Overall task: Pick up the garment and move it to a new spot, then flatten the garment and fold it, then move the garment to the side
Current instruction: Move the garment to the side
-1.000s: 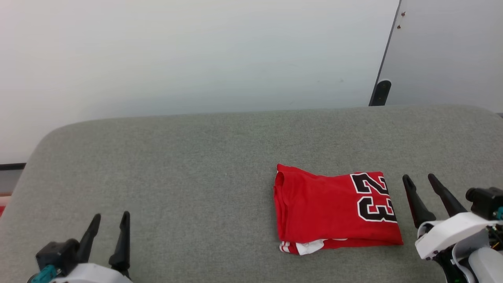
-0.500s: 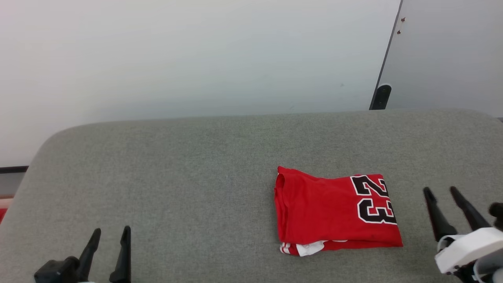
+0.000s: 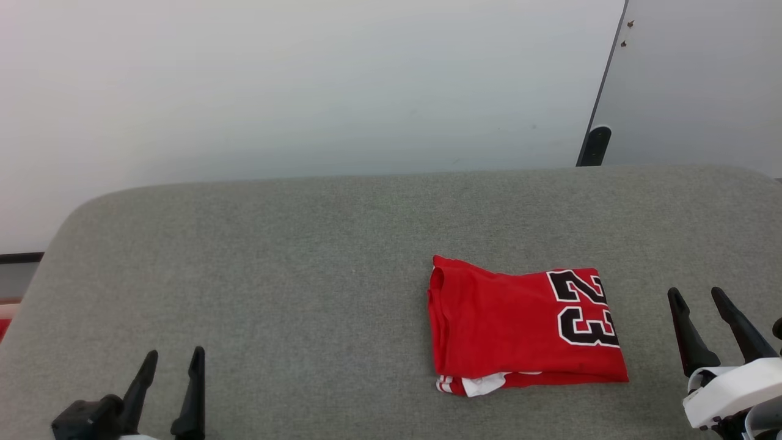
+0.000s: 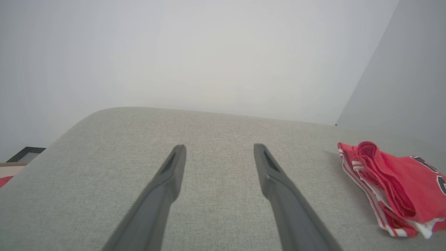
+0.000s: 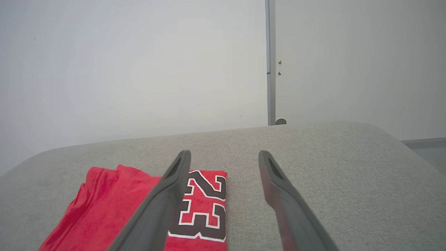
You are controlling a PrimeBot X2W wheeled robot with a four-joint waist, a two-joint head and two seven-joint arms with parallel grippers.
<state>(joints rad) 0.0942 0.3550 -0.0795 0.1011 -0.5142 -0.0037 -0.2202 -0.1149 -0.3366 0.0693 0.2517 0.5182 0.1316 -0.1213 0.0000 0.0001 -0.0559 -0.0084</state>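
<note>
The garment [image 3: 519,324], a bright red jersey with a black, white-outlined "23", lies folded in a neat rectangle on the grey padded table [image 3: 275,275], right of centre. White and striped trim peeks out at its near left corner. In the left wrist view the garment [image 4: 393,188] lies far to the right, its stacked layers showing. In the right wrist view the garment [image 5: 139,209] is low on the left. My right gripper [image 3: 695,295] stands open just right of it, empty. Far from the garment, at the lower left, my left gripper [image 3: 173,354] is open and empty.
The table's rounded far edge meets a pale wall [image 3: 305,91]. A grey panel [image 3: 702,79] with a dark post [image 3: 594,145] stands at the back right. A strip of floor shows past the table's left edge.
My right gripper has drawn back to the right and lower, away from the garment's right edge. My left gripper has sunk slightly toward the bottom edge. The garment has stayed put.
</note>
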